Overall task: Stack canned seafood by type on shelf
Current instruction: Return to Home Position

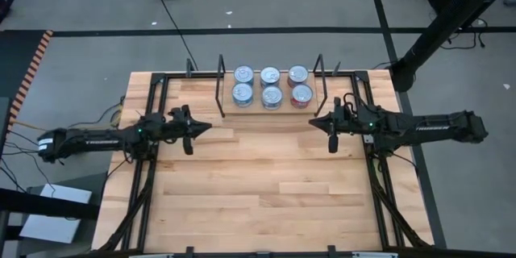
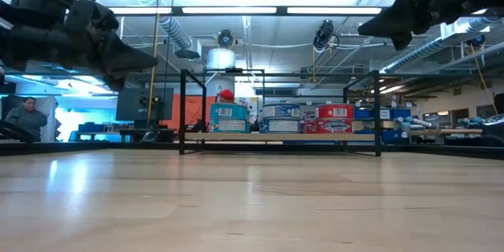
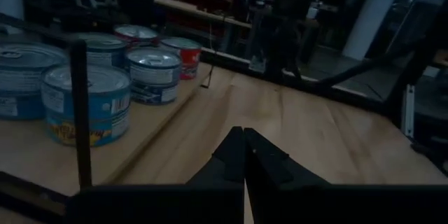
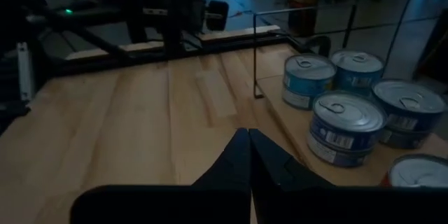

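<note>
silver-lidded tins (image 1: 271,86) (blue, teal, red labels) on shelf (image 1: 258,110) at 12 o'clock; left gripper (image 1: 207,126), right gripper (image 1: 314,119) both pressed together.

Six cans (image 1: 271,85) stand in the upper middle of the frame, in two rows of three with silver lids up: blue sides in the left column, red in the right. They sit on the shelf (image 1: 228,85), between two black wire uprights. Below it the wooden table (image 1: 258,201) is bare. The left gripper (image 1: 201,127) points in from centre left and the right gripper (image 1: 316,119) from centre right, both well apart from the cans.
</note>
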Robot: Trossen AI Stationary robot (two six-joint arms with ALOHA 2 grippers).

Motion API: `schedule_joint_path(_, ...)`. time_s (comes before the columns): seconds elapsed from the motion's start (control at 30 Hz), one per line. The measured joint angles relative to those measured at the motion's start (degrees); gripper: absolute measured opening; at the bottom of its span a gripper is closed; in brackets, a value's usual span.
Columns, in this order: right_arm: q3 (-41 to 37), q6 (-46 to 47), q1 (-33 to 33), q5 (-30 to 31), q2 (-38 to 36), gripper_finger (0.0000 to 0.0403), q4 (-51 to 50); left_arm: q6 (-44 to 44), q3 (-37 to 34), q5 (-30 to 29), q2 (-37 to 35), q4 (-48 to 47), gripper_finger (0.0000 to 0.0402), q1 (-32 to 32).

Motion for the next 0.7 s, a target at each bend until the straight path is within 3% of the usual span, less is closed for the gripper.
schedule_joint_path(0.27, -6.6, 1.7, -2.5, -5.7, -4.0, 0.0001, 5.4, 2.4, 0.0, -1.7, -8.7, -6.8, 0.0003, 1.1)
schedule_joint_path(0.47, -12.1, 4.9, -6.1, -14.5, -10.8, 0.0000, 10.5, 1.1, 0.0, -4.3, -17.4, -17.0, 0.0003, 1.2)
schedule_joint_path(0.6, -14.8, 4.9, -8.5, -16.0, -16.0, 0.0000, 10.5, -0.1, 0.0, -7.6, -24.0, -26.6, 0.0003, 1.2)
schedule_joint_path(0.7, -16.0, 4.2, -10.4, -15.6, -18.8, 0.0000, 10.4, 0.3, 0.0, -8.0, -28.0, -26.6, 0.0003, 1.2)
